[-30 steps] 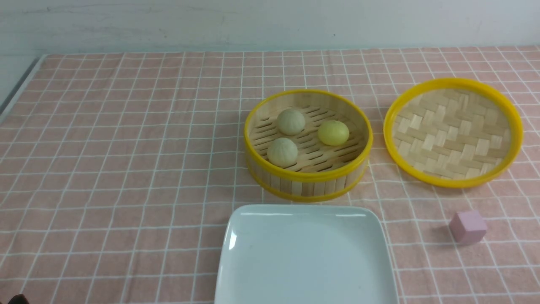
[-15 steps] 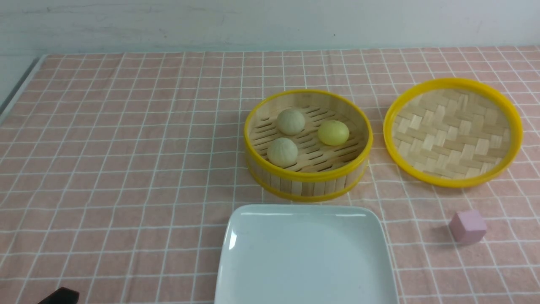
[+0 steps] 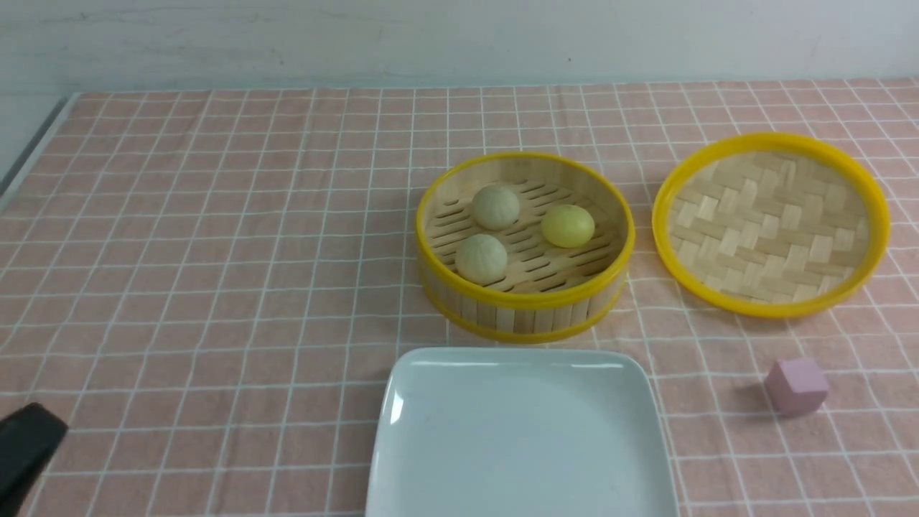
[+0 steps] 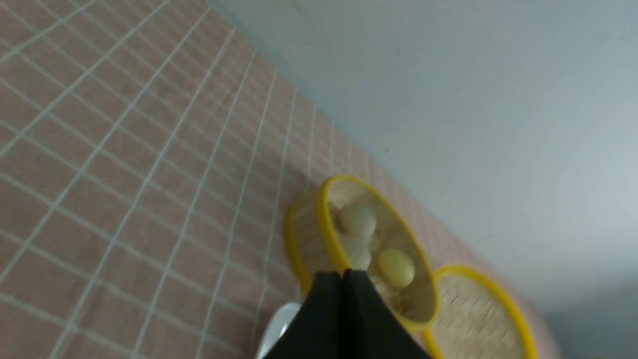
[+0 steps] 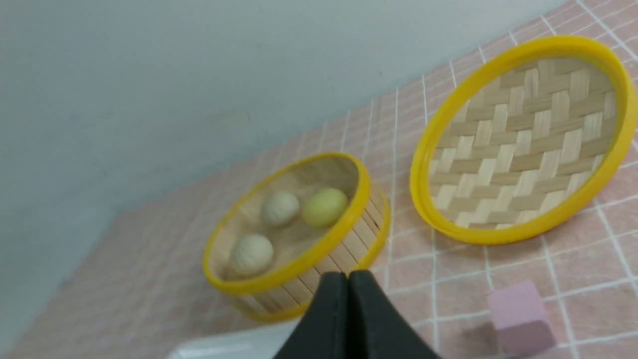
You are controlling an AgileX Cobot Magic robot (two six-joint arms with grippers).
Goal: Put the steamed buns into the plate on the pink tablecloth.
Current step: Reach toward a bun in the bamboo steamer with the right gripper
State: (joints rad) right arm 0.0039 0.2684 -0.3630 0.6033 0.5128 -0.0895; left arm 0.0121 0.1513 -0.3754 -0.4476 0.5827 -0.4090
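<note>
Three steamed buns lie in an open bamboo steamer at the table's middle: a pale one at the back, a pale one at the front left and a yellow one. The white plate sits empty just in front of the steamer on the pink tablecloth. My left gripper shows as a black tip at the front left corner, far from the steamer. In the left wrist view my left gripper is shut and empty. My right gripper is shut and empty, out of the front view.
The round woven bamboo lid with a yellow rim lies to the right of the steamer. A small pink cube sits in front of the lid. A pale wall runs behind the table. The table's left edge shows at the far left.
My left gripper has risen into the front view at the bottom left corner and moved up and forward. The buns, plate, lid and cube have not moved.
</note>
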